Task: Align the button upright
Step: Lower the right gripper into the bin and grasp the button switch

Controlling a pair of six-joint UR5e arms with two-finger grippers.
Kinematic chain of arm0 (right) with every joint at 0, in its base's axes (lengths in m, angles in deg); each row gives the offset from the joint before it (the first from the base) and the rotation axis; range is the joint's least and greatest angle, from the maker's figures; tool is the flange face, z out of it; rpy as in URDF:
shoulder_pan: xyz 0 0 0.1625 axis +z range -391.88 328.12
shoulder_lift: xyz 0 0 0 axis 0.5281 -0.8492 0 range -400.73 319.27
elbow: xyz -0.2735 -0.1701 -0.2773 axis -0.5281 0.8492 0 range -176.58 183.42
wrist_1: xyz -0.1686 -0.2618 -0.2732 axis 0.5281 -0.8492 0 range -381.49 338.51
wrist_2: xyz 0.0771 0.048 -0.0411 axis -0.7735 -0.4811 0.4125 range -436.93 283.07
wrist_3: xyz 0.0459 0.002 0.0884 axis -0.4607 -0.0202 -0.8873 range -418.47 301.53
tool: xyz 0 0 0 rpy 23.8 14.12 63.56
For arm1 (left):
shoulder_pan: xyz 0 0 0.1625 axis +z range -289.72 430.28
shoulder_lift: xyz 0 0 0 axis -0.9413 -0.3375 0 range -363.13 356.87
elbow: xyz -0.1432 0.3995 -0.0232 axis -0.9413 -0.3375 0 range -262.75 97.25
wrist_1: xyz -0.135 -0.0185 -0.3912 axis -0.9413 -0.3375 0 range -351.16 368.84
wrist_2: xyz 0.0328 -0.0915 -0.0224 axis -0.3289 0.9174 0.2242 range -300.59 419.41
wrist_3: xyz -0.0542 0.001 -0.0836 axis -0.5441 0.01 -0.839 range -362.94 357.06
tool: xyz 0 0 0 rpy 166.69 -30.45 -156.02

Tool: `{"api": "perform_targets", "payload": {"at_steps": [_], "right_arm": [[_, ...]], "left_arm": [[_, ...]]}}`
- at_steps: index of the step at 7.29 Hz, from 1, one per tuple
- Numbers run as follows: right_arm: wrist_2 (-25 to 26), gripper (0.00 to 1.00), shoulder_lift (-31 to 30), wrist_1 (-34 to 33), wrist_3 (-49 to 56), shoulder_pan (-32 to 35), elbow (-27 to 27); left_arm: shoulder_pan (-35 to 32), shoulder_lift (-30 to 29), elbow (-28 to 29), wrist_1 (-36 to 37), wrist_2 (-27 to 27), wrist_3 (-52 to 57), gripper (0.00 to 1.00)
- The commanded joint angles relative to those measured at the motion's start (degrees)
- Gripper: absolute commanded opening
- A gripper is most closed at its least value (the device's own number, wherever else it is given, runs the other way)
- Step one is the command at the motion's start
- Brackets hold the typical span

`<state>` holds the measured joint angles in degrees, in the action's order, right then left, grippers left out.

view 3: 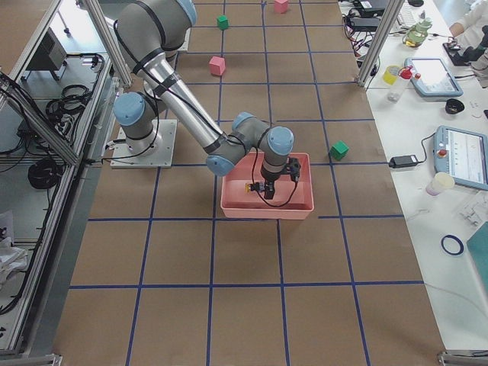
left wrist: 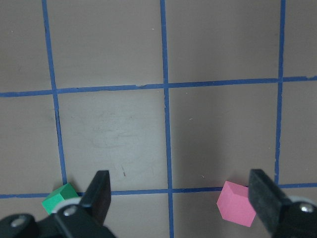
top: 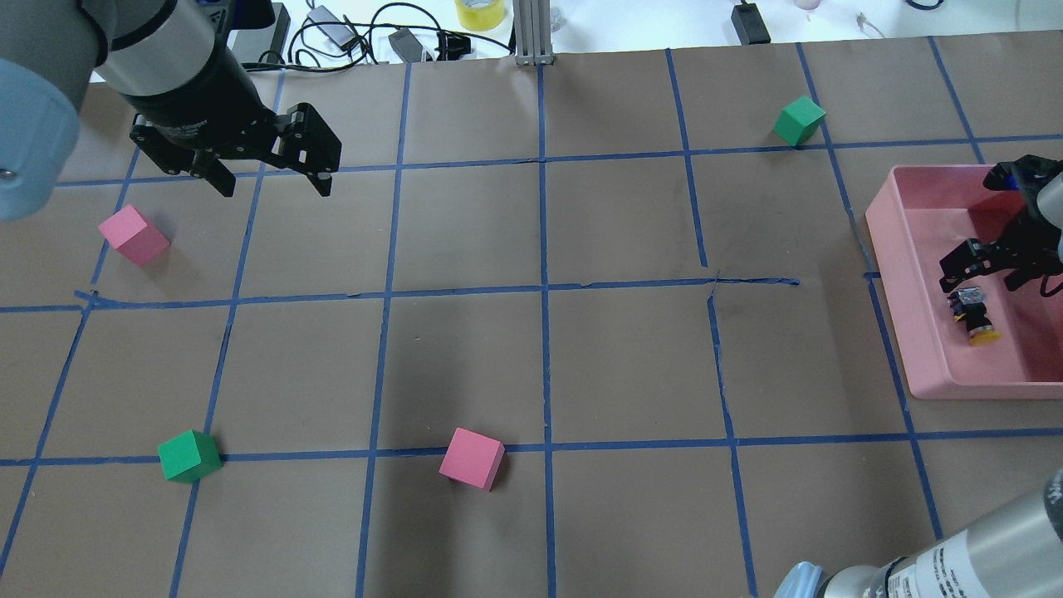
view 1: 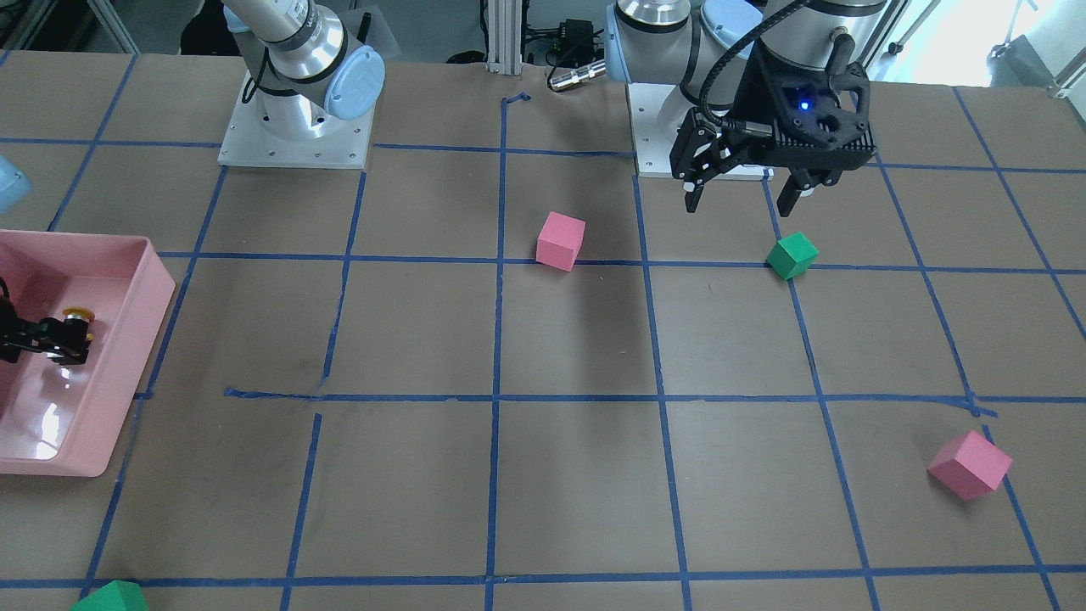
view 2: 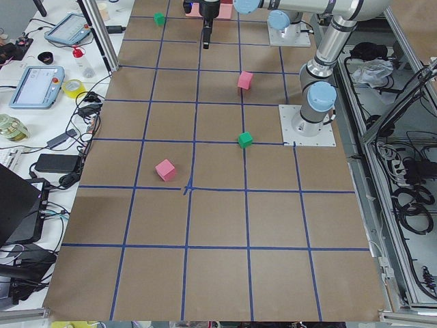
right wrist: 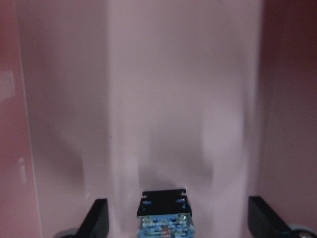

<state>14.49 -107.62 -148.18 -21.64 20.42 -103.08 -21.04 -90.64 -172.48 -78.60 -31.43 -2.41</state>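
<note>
Yellow-capped black push-button (top: 974,316): on side, on floor of pink plastic tray (top: 893,249), robot's right side of counter. Right end effector (top: 985,281): wide open, straddling push-button base end, nothing gripped; presumed pre-grasp for uprighting. Left end effector (top: 274,184): open, empty.

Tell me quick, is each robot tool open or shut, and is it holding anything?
Left tool: open, holding nothing.
Right tool: open, holding nothing; the button lies loose right by it in the pink tray.

A robotics lab: tape-gridded table (view 1: 577,484), teach pendants (view 3: 465,156), cables (top: 349,29) and aluminium frame posts (top: 531,33).
</note>
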Motion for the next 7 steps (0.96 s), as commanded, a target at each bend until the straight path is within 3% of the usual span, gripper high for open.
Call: {"api": "perform_targets", "payload": {"at_steps": [1, 3, 4, 7], "right_arm": [[0.2, 1.0, 0.0, -0.5, 0.0, 0.0, -0.5], [-0.1, 0.94, -0.1, 0.0, 0.1, -0.2, -0.6], [-0.1, 0.82, -0.1, 0.0, 0.3, -0.2, -0.6], [0.4, 0.85, -0.1, -0.2, 0.3, -0.2, -1.1]], "left_arm": [[0.0, 0.0, 0.0, 0.1, 0.1, 0.0, 1.0], [0.0, 0.0, 0.0, 0.1, 0.1, 0.0, 1.0], [0.0, 0.0, 0.0, 0.1, 0.1, 0.0, 1.0], [0.0, 0.0, 0.0, 0.1, 0.0, 0.0, 1.0]]}}
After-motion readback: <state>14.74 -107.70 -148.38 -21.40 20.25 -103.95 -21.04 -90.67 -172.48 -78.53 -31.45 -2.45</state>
